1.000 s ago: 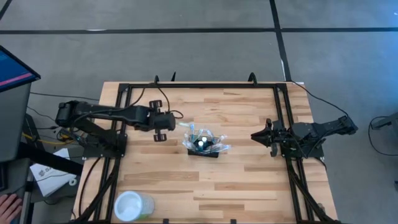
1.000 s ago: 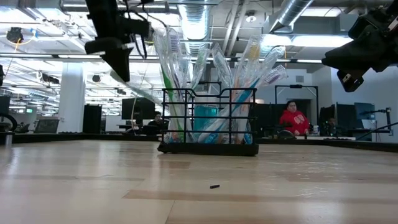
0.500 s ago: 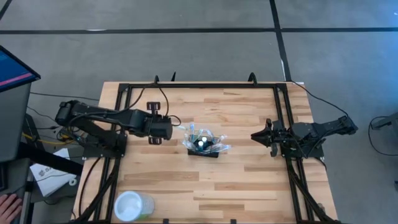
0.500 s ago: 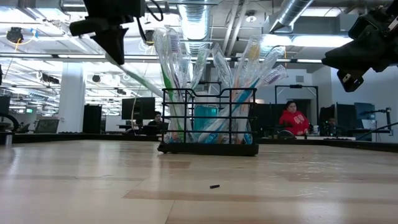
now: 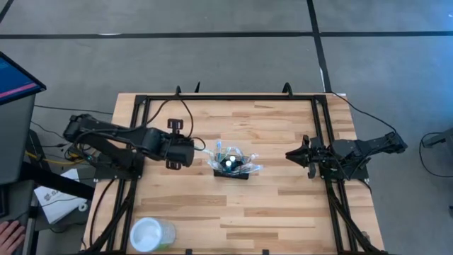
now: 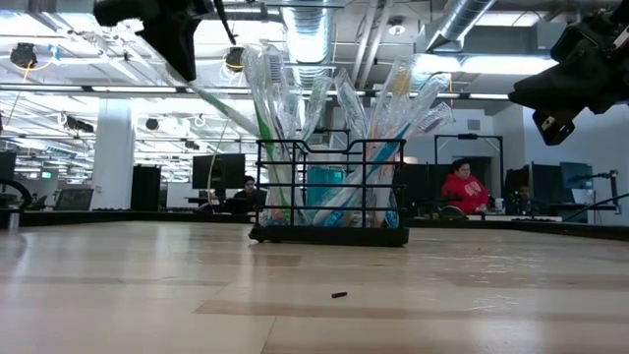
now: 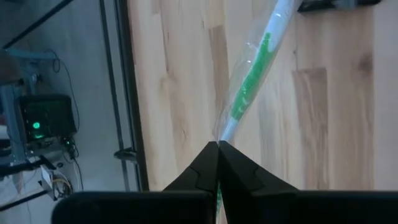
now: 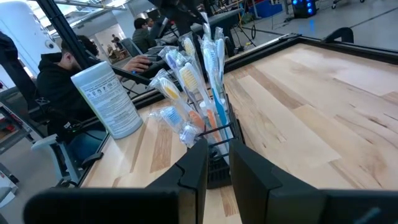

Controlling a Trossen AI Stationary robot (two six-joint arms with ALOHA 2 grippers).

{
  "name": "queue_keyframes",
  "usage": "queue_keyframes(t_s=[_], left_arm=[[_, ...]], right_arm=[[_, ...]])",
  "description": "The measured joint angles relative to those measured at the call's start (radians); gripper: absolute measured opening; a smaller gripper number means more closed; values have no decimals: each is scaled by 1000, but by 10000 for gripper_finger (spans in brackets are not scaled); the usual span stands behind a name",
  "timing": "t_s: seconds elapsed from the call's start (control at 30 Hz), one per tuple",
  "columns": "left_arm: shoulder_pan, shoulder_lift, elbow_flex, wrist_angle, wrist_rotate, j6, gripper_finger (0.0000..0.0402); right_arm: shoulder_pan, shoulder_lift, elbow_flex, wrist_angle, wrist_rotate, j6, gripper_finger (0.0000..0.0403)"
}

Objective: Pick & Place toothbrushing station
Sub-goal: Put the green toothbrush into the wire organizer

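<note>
The toothbrushing station, a small black wire-mesh caddy (image 5: 230, 166), stands on its base at the table's middle, full of wrapped toothbrushes; it also shows in the low view (image 6: 329, 192) and the right wrist view (image 8: 214, 140). My left gripper (image 5: 190, 151) is to the caddy's left, raised above the table, and shut on a green toothbrush in a clear wrapper (image 7: 252, 78). The toothbrush slants down from the gripper to the caddy's top (image 6: 226, 113). My right gripper (image 5: 289, 154) waits open to the caddy's right, raised, pointing at it. My left gripper pinches the wrapped toothbrush's end away from the caddy (image 7: 221, 134) between its two fingertips. The fingers come from the table's left, about along the brush. The brush is clear of the table and slants down toward the caddy; whether its other end is still inside, I cannot tell.
A white round container with a label (image 5: 150, 234) stands at the near left corner and shows in the right wrist view (image 8: 107, 93). A black frame (image 5: 233, 98) rims the table. A small dark speck (image 6: 339, 294) lies on the wood. People sit in the room beyond.
My left gripper, shut on the toothbrush throughout, has gone up. The toothbrush's held end has risen with it, so the brush slants more steeply. The caddy and my right gripper have kept still.
</note>
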Motion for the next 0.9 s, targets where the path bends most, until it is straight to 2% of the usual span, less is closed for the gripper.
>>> queue_keyframes(t_s=[0.67, 0.9], left_arm=[[-15, 253, 205, -109, -22, 159, 0], [-15, 266, 258, -112, -40, 210, 0]], right_arm=[[0, 0, 0, 0, 0, 0, 59], [0, 0, 0, 0, 0, 0, 59]])
